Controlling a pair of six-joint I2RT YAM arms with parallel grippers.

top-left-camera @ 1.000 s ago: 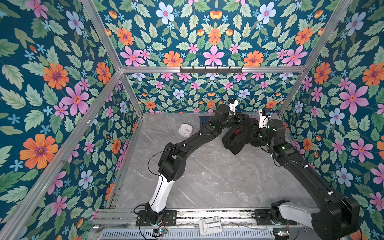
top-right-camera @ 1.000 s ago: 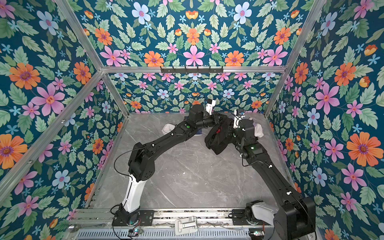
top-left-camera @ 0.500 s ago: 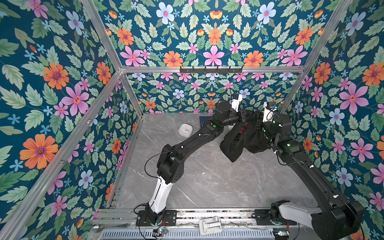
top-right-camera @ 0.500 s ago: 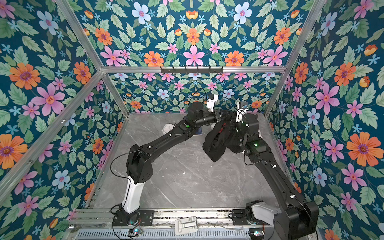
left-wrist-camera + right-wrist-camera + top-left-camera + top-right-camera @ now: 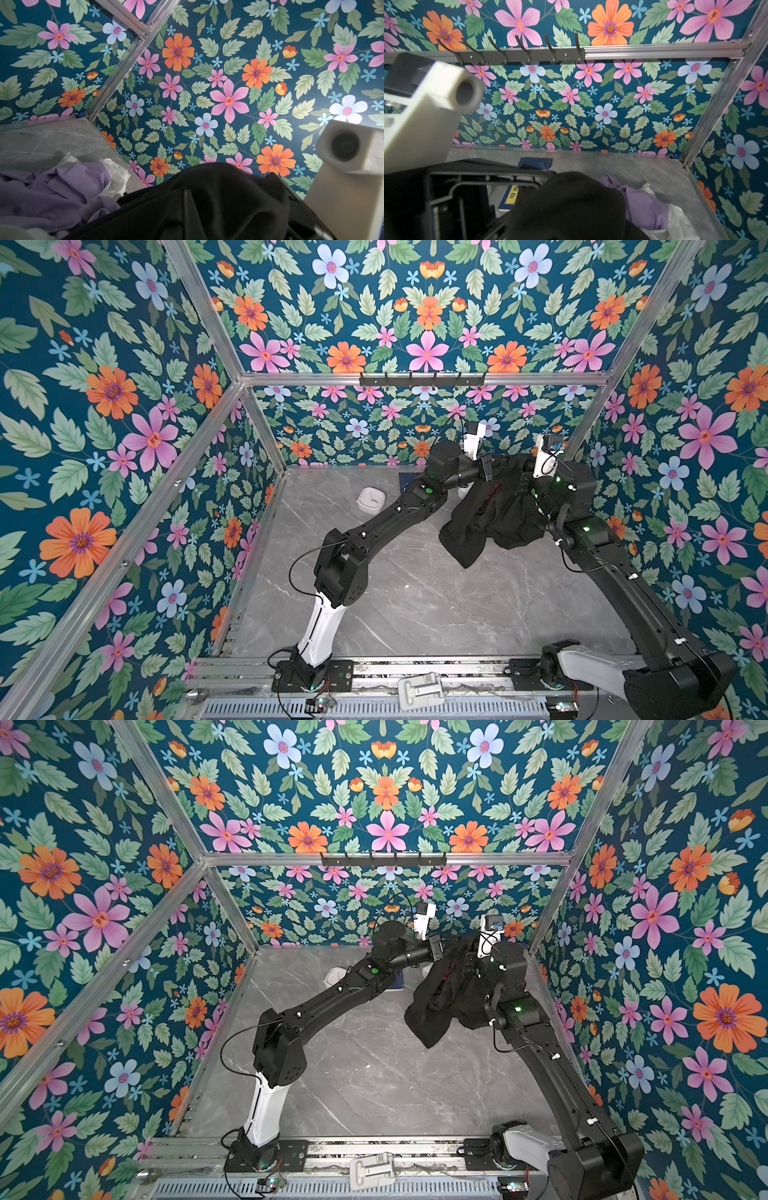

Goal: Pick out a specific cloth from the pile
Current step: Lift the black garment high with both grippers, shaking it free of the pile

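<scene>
Pinching the large plain black fabric cloth (image 5: 490, 516), left claw (image 5: 492, 472) and right claw (image 5: 528, 476), both clamped tight, hold it aloft.

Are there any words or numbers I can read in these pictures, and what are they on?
Yellow label on the blue book: black Chinese characters, partly hidden, not readable for sure.
White gadget on the table: dark marks, too small to read.
Nothing else shows any text.
</scene>
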